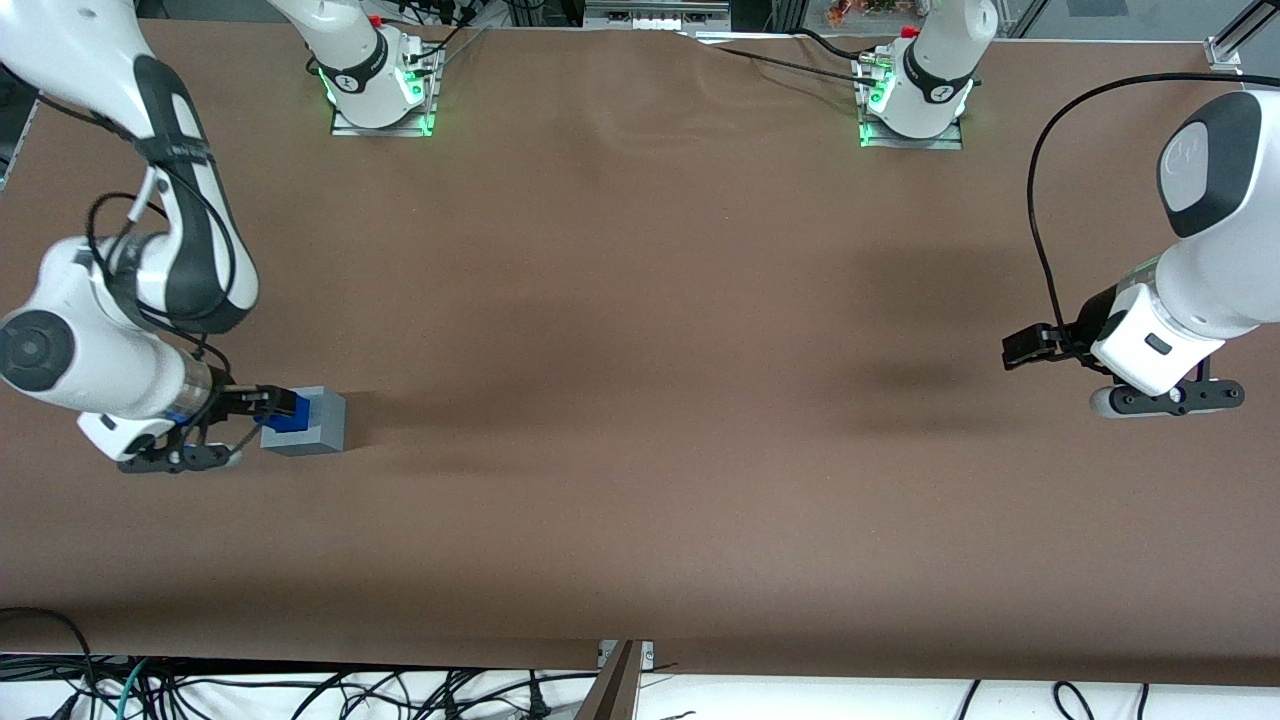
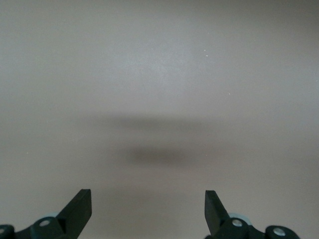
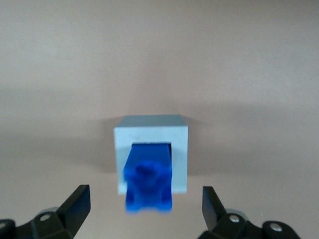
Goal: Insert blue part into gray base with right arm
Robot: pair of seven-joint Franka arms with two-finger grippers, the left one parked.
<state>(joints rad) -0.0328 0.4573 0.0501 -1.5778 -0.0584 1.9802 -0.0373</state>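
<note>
The gray base (image 1: 322,432) stands on the brown table at the working arm's end. In the right wrist view the gray base (image 3: 179,149) holds the blue part (image 3: 148,179) in its top recess, with the knob end sticking out toward the camera. The blue part (image 1: 293,416) also shows in the front view, on top of the base. My right gripper (image 1: 258,412) hovers just above them. In the right wrist view the gripper (image 3: 145,193) is open, its fingers (image 3: 79,196) spread wide to either side of the blue part with clear gaps, touching nothing.
The brown table (image 1: 640,400) spreads toward the parked arm's end. Two arm bases (image 1: 380,80) with green lights stand at the table edge farthest from the front camera. Cables (image 1: 300,690) lie below the near edge.
</note>
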